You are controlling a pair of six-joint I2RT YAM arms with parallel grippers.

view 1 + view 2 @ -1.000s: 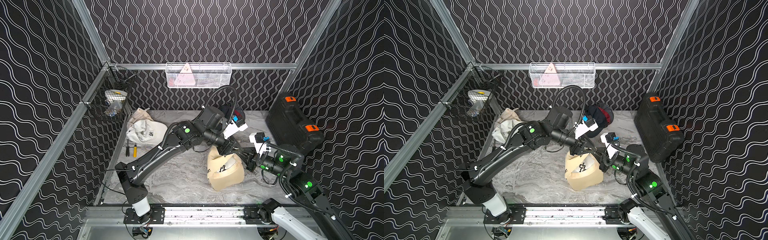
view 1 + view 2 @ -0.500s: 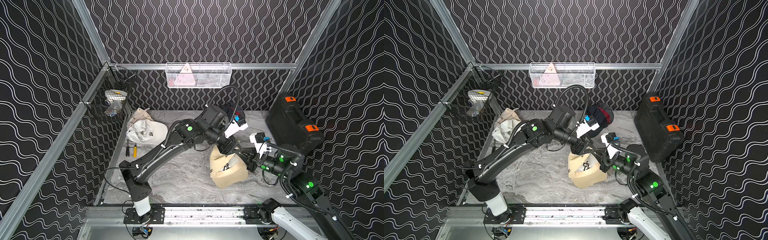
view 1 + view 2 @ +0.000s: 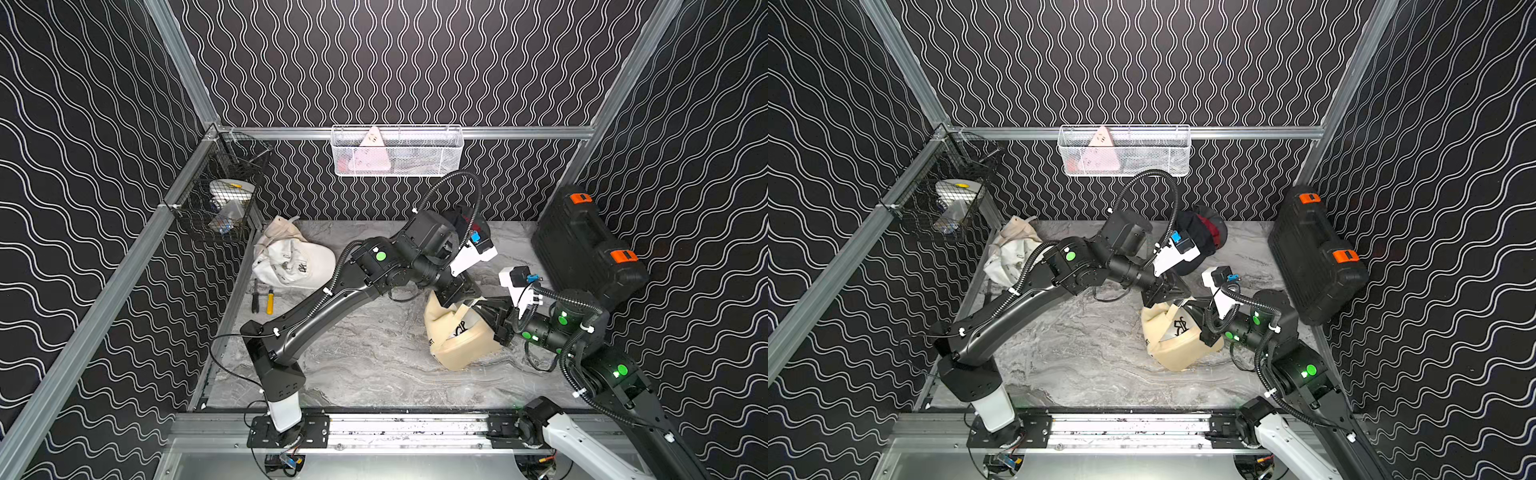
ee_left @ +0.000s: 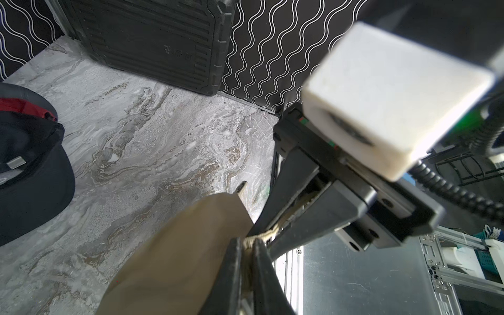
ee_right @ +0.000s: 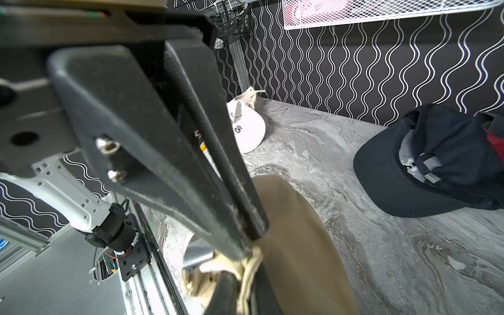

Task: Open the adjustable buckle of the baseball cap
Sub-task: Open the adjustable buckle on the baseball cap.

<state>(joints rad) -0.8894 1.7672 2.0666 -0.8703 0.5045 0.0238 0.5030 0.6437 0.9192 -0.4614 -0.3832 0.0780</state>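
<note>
Left wrist: tan cap (image 4: pixel 177 259) pinched in both jaws.

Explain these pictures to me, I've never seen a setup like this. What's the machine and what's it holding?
Two black robot arms work at a marble table. Two pictures look down from overhead; the other two come from cameras on the arms' wrists. Held above the table is a beige cap; on the table are a white cap, a dark cap and a black case. The left tool and the right tool are both shut on the beige cap's bunched fabric, close together.
</note>
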